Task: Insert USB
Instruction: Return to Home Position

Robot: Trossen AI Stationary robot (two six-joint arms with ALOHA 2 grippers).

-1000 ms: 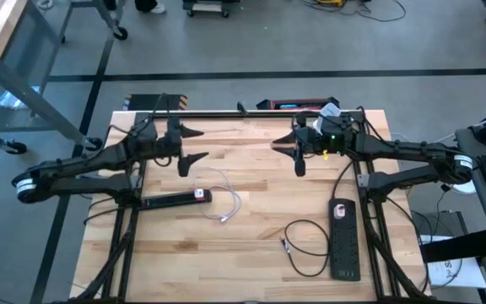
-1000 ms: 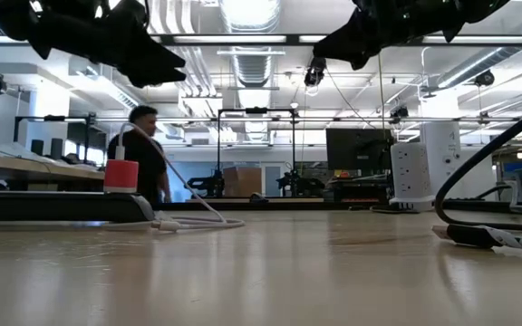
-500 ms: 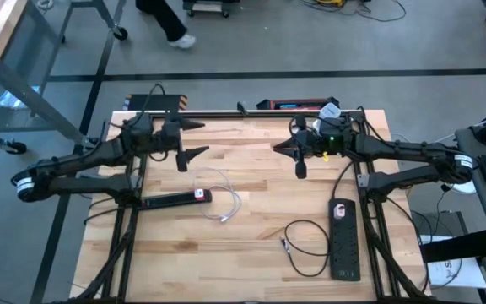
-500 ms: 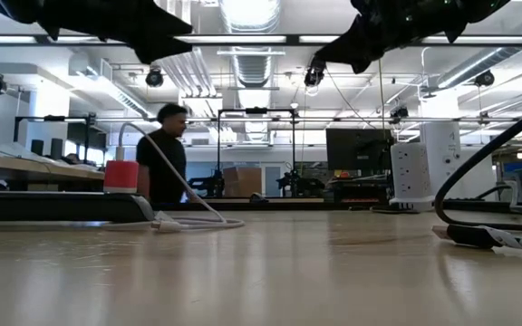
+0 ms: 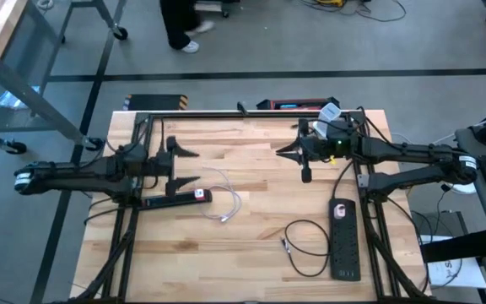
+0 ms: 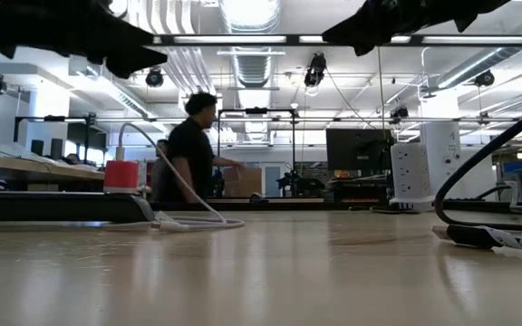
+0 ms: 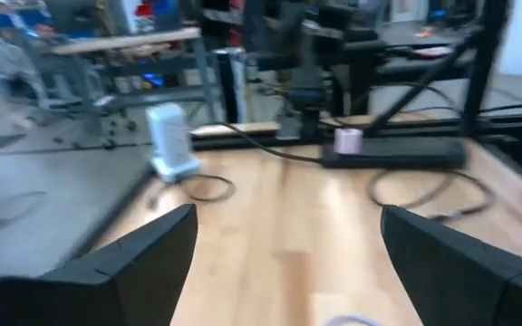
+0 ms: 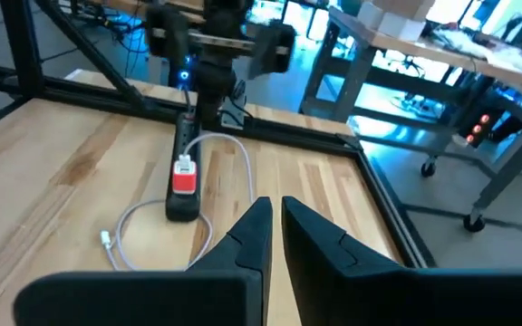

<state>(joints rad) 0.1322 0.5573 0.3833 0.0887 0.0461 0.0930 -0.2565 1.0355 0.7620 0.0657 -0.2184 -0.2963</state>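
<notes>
Lying left-to-right, black outlet strip (image 5: 171, 201), red adapter (image 5: 199, 196) seemingly upright

On the table (image 5: 251, 253), the left power strip (image 5: 169, 201) lies in the left half of the frame. A charger plug (image 5: 199, 196) sits in its right end. The plug cable (image 5: 230, 198) curls away to the right of it. The right power strip (image 5: 344, 241) lies along the table's right edge, in the lower right of the frame. A loose cable (image 5: 306, 245) loops just to its left. The outlet tower (image 5: 331, 112) stands at the table's upper right corner. The left gripper (image 5: 188, 165) is over the table, a little higher in the frame than the left power strip. The right gripper (image 5: 283, 152) is to the lower left of the tower. A person (image 5: 178, 21) is on the floor beyond the table's top edge.
</notes>
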